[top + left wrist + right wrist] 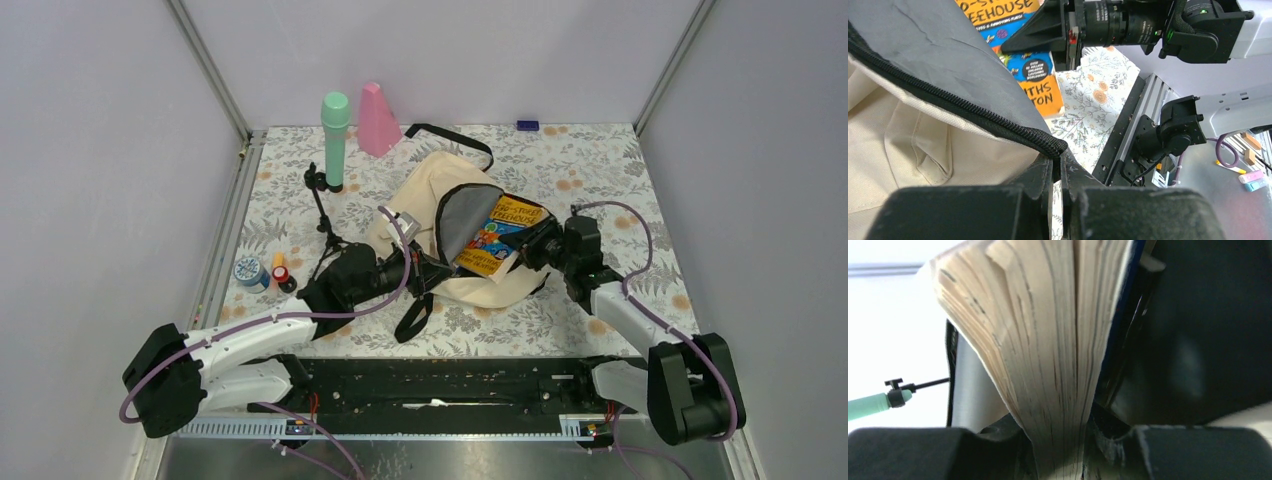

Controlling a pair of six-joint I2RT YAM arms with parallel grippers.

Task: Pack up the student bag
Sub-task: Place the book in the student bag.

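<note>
Top external view, left to right, everything placed off the student bag (425, 185). Well left of the bag, on the floral worktop (600, 180): a small round blue-white item (247, 271), with a little orange-and-red item (280, 268) just beside it. Left of and behind the bag: a mint-green microphone (334, 140) upright on a black stand (322, 205). A pink cone (378, 120) stands behind the bag's far-left corner. The bag lies mid-worktop, cream fabric, mouth gaping toward the right, grey lining showing, black straps trailing off its far and near sides. Left end effector (425, 272) is at the bag's near-left edge. Left wrist view shows its fingers (973, 212) pinched narrow on the black zipper trim (1013, 132), flap raised. An orange-and-blue book (497, 235) sits slanted in the bag's mouth, partly inside, partly over the right rim. Right end effector (535, 245) is at the bag's right side, clamped on the book's outer end. Right wrist view shows the fanned page edges (1048, 365) gripped between both fingers. A small dark-blue object (527, 125) lies behind the bag, at the worktop's far edge.
</note>
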